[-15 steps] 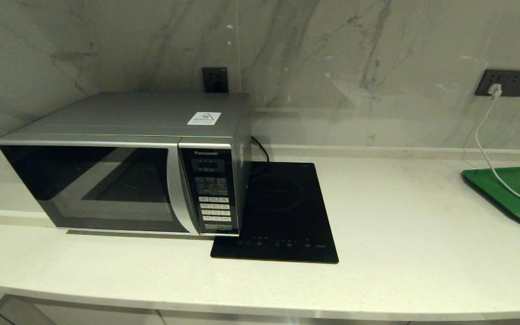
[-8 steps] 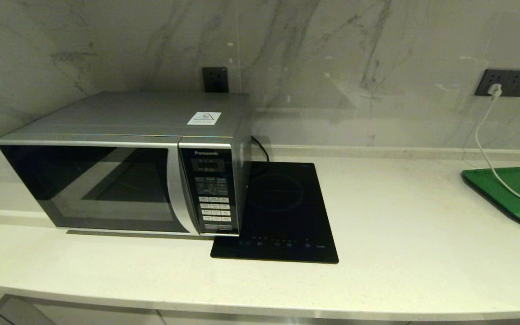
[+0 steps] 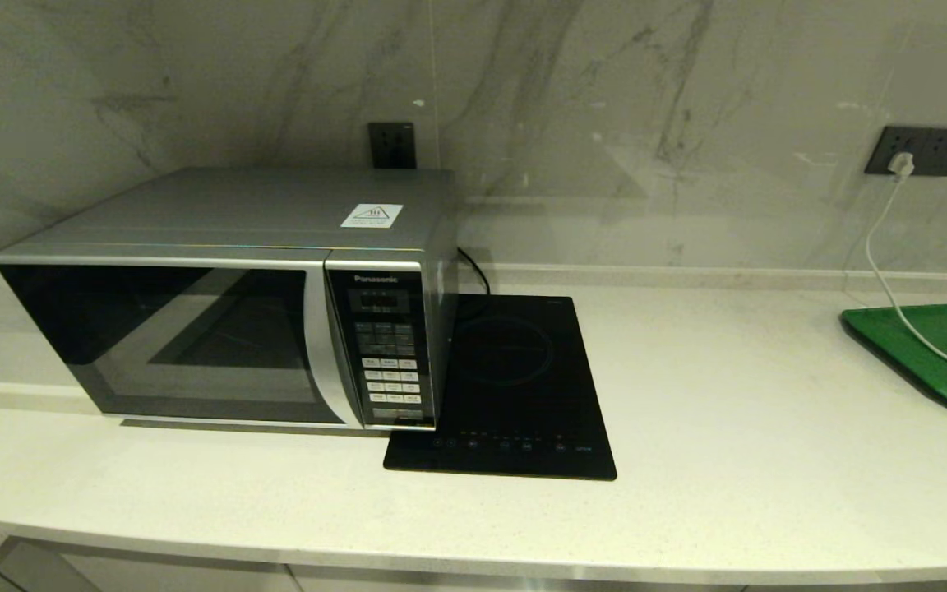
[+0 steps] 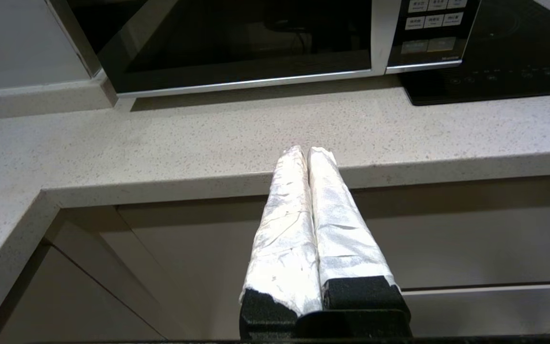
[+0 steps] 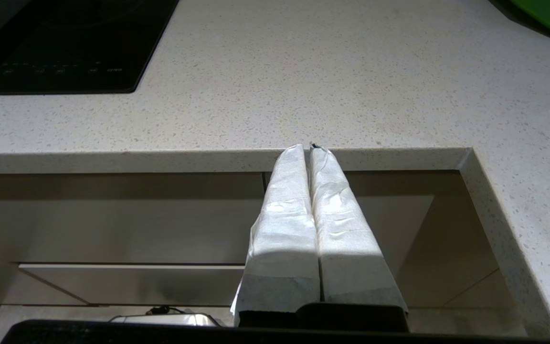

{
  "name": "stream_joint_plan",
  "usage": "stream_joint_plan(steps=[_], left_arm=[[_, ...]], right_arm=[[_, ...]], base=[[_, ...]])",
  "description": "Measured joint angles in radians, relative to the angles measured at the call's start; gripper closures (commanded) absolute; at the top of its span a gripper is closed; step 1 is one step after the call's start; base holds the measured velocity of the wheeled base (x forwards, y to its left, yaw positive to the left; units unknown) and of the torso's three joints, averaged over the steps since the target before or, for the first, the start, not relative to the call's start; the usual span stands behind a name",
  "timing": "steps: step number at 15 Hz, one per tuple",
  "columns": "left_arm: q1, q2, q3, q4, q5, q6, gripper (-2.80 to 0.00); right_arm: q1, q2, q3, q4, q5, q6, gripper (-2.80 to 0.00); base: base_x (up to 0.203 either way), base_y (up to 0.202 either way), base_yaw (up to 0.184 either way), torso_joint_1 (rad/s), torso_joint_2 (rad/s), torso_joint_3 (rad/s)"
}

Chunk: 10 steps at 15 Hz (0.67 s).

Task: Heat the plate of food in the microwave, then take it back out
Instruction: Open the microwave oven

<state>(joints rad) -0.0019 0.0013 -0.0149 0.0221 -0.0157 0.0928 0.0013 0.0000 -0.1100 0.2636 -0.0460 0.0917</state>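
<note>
On the head view nothing differed from a second before; the microwave (image 3: 227,296) kept its dark glass door closed at about nine o'clock on the pale speckled worktop (image 3: 728,427), and neither arm showed there. The plate of food appeared in no view, so it was either inside the oven or out of sight; which stage the task had reached could not be judged. The left gripper (image 4: 307,152) hung above the worktop's front edge, facing the microwave, its white-wrapped fingers pressed together and empty; the right gripper (image 5: 306,148) sat likewise pinched shut near the edge at roughly five o'clock. A flat glossy black induction hob (image 3: 515,386) lay just beside the brushed silver casing; a green rectangular tray (image 3: 946,353) lay at three o'clock.
</note>
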Motion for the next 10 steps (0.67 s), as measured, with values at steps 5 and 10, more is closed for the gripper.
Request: stream_joint_plan(steps=[5,10], left_arm=[[0.000,-0.002,0.005,-0.004,0.000,-0.015,0.00],[0.004,-0.002,0.008,-0.022,0.009,-0.035,0.00]], right_arm=[[0.000,0.000,0.000,0.000,0.001,0.000,0.00],[0.000,0.000,0.000,0.000,0.000,0.000,0.00]], base=[[0.000,0.000,0.000,0.000,0.00,0.000],[0.000,0.000,0.000,0.000,0.00,0.000]])
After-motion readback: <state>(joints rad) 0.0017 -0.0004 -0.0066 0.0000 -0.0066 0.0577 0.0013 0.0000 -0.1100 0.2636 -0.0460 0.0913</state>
